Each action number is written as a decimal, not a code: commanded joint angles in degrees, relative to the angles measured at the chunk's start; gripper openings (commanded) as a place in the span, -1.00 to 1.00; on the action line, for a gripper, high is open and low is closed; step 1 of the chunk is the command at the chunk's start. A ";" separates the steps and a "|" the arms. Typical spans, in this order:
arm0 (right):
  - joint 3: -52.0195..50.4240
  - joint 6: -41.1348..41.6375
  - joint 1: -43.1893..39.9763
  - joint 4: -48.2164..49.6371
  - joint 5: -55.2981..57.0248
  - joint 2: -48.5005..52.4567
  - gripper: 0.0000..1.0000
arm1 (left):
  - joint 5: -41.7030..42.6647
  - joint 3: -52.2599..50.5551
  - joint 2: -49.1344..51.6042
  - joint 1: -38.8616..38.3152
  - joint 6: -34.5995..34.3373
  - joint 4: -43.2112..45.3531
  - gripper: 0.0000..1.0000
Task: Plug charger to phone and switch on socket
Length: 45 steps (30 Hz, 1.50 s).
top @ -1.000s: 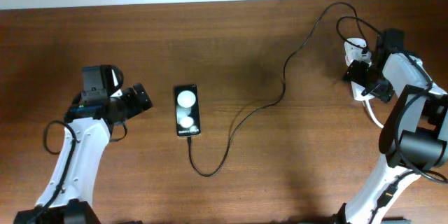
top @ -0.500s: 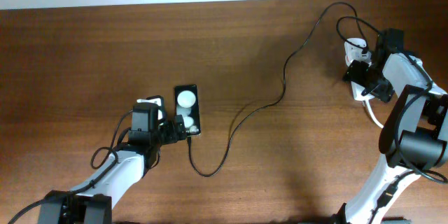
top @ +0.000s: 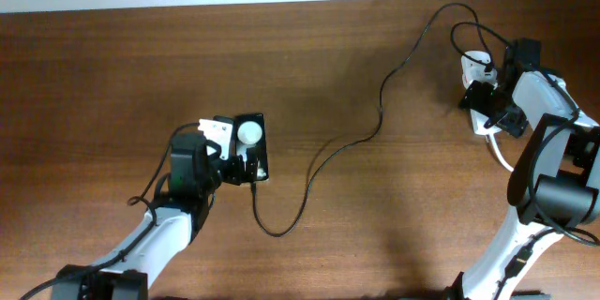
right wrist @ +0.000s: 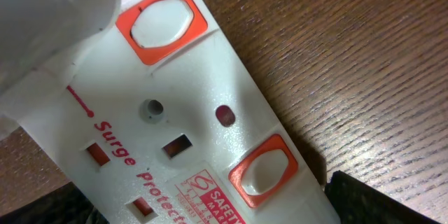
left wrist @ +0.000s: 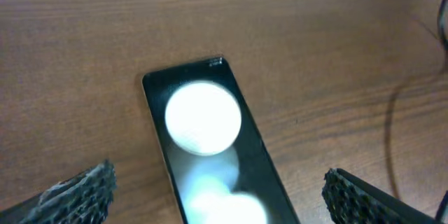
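The robot is at the step of reaching the phone (top: 253, 141), which lies on the table (top: 112, 66) a little left of the middle of the overhead picture. The left gripper (top: 228, 153) hangs over the phone's left side with its jaws spread wide and holds nothing. In the left wrist view the phone's screen lies between the two fingers.

The charger (top: 319, 164) runs from the phone's lower edge in a loop toward the upper right, where the socket (right wrist: 175, 119) lies. Its tip touches the phone, but whether it is fully inserted cannot be told. The right gripper (top: 488, 99) is also released and empty, and it hangs close over the socket beside the red switches (right wrist: 162, 22).

The next move probably calls for steadying the phone, seating the plug straight into the port, and then pressing one switch.

Compared with one second ago, the left arm has travelled from the left side of the frame, well apart from the phone, to right above it. The right arm, the phone and the cable have not moved.
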 commanded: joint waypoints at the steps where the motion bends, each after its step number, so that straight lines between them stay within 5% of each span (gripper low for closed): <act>1: -1.05 -0.59 0.11 -0.44 0.35 1.79 0.97 | 1.42 -6.97 -2.99 -0.22 1.33 5.84 0.98; 10: -1.05 -0.59 0.11 -0.42 0.35 1.79 0.97 | -1.20 -24.20 -19.06 -0.22 1.33 15.54 0.98; 26: -1.05 -0.59 0.11 -0.42 0.35 1.79 0.97 | -7.06 -25.83 -63.17 -0.22 1.33 -21.35 0.98; 36: -1.05 -0.59 0.11 -0.44 0.37 1.79 0.97 | -9.44 -25.83 -80.39 -0.22 3.74 -21.75 0.98; 45: -1.05 -0.59 0.11 -0.42 0.35 1.79 0.97 | -13.62 -25.88 -81.13 2.40 4.61 -21.99 0.98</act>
